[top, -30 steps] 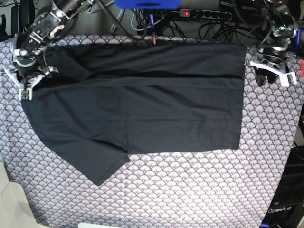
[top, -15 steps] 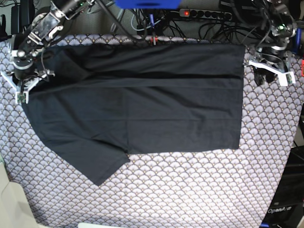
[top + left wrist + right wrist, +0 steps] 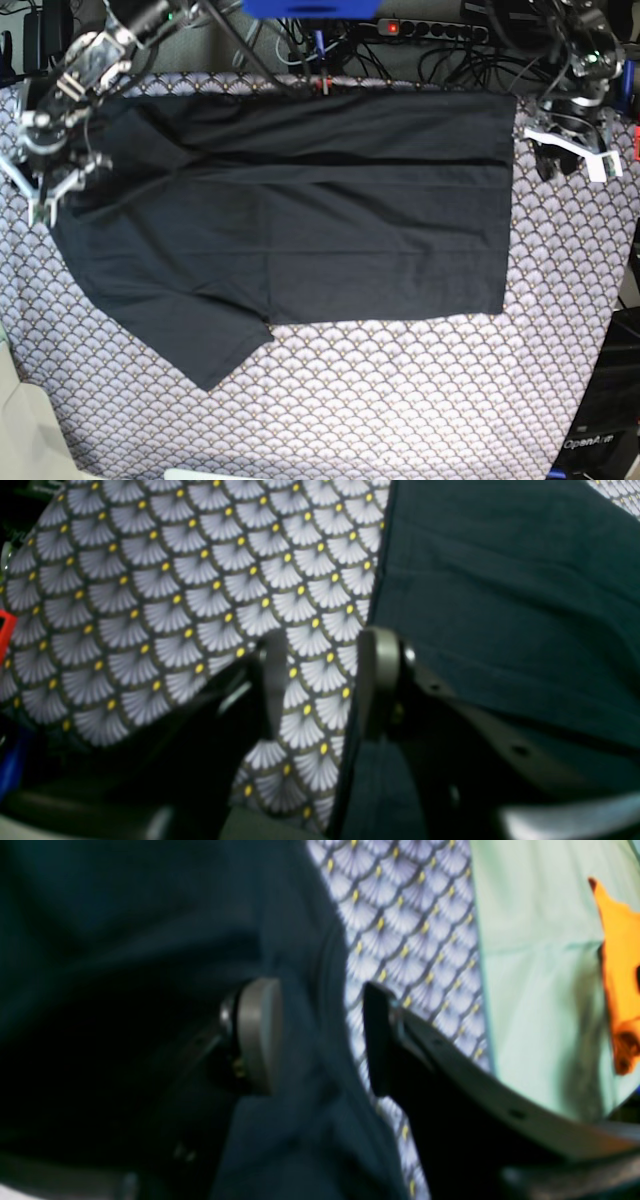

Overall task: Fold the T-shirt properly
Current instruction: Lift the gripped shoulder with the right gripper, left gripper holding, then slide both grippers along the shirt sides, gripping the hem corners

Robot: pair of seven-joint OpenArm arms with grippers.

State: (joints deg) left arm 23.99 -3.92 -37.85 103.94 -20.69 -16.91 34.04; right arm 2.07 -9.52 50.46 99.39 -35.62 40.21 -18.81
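The black T-shirt [image 3: 300, 220] lies flat on the grey scallop-patterned cloth [image 3: 400, 400], its top part folded down and one sleeve pointing to the lower left. My right gripper [image 3: 45, 195] hovers at the shirt's left end. In the right wrist view, the right gripper [image 3: 320, 1040] is open, and the edge of the T-shirt [image 3: 125, 915] runs between the fingers without being pinched. My left gripper [image 3: 575, 158] sits just beyond the shirt's right edge. In the left wrist view, the left gripper [image 3: 325, 685] is open over patterned cloth, with the edge of the T-shirt [image 3: 500, 605] beside one finger.
A power strip [image 3: 430, 28] with a red light and tangled cables run along the back edge. A blue object [image 3: 310, 8] hangs at the top centre. A pale green surface [image 3: 540, 980] and an orange thing [image 3: 620, 965] lie beyond the cloth's edge.
My right gripper has gone from shut to open at the shirt's left end. The left gripper has not moved and stays open. The shirt lies as before.
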